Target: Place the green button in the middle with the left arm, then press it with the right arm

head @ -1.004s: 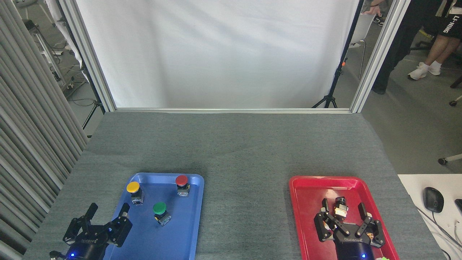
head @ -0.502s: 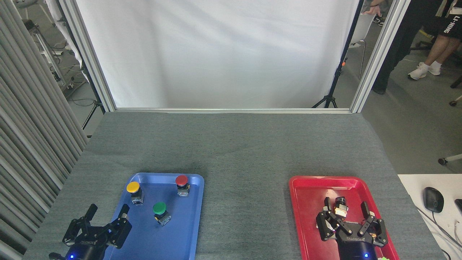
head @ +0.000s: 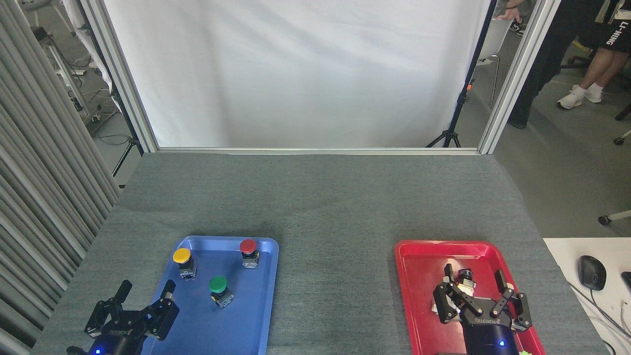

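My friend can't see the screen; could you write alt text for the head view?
The green button sits in the blue tray beside a yellow button and a red button. The open left gripper waits at the tray's left edge, and the open right gripper hangs over the red tray.

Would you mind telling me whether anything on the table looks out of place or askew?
Mostly tidy. The green button leans in the blue tray, its base skewed, while the yellow button and red button stand straighter. A small part lies in the red tray.
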Controlling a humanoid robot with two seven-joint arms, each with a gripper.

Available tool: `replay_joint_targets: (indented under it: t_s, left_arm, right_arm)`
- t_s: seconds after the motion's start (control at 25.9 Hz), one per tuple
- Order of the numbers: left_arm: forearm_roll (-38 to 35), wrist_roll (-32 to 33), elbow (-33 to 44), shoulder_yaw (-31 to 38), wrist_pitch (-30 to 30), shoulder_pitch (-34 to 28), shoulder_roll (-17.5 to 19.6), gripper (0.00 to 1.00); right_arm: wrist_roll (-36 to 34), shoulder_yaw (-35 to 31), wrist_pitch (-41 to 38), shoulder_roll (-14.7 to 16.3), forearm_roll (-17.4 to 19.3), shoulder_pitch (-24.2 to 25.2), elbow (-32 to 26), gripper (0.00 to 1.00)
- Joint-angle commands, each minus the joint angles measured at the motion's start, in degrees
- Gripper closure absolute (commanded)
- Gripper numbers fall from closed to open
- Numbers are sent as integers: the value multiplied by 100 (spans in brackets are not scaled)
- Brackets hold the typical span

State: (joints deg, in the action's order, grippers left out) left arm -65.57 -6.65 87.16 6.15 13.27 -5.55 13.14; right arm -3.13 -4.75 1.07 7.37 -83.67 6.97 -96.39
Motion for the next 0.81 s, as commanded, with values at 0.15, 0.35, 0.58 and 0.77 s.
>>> replay_joint_targets:
  t_s: [0.15, 0.35, 0.58, 0.77]
  left_arm:
    - [-8, -3, -85, -9, 0, 19, -22, 1]
    - [-17, -3, -59, -26, 18, -25, -30, 1]
    - [-26, -3, -67, -35, 18, -16, -39, 1]
    - [-368, -3, -76, -299, -61, 10, -101, 1]
  right_arm:
    - [14, 0, -1, 45, 0, -3, -3, 0]
    - [14, 9, -1, 37, 0, 6, 6, 0]
    - [14, 18, -1, 10, 9, 6, 6, 0]
    - [6, 123, 16, -42, 35, 15, 41, 0]
